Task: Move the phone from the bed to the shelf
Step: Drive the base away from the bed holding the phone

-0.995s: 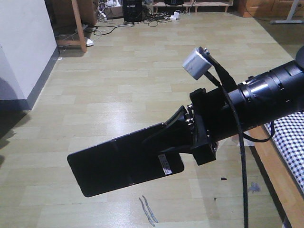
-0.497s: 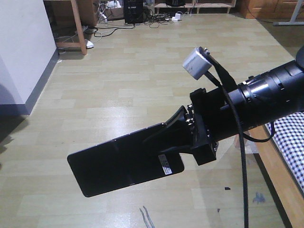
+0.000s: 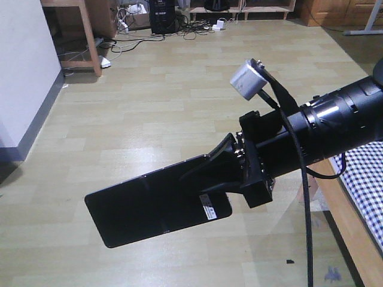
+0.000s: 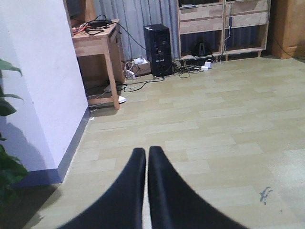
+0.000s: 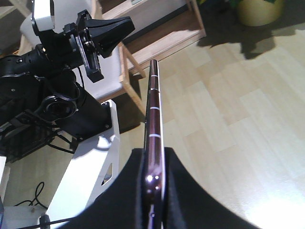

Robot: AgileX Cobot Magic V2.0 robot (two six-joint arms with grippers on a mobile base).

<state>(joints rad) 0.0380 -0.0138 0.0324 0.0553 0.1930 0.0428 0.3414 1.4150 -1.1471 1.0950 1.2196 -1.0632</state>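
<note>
The phone, a glossy black slab with a small white sticker, hangs tilted above the floor with my right gripper shut on its sticker end. In the right wrist view the phone shows edge-on, its pinkish rim clamped between the black fingers of the right gripper. Pale boards of the shelf lie beyond the phone's far end. My left gripper is shut and holds nothing; the right wrist view also shows the left gripper. The bed's checked cloth shows at the right edge.
A white wall stands at the left, with plant leaves in front of it. Farther back are a brown wooden desk, a black computer tower and cables on the floor. The wooden bed rail runs along the right.
The floor and wall have slid towards the camera and to the left, so the base has rolled forward. The right gripper keeps the phone in the same pose.
</note>
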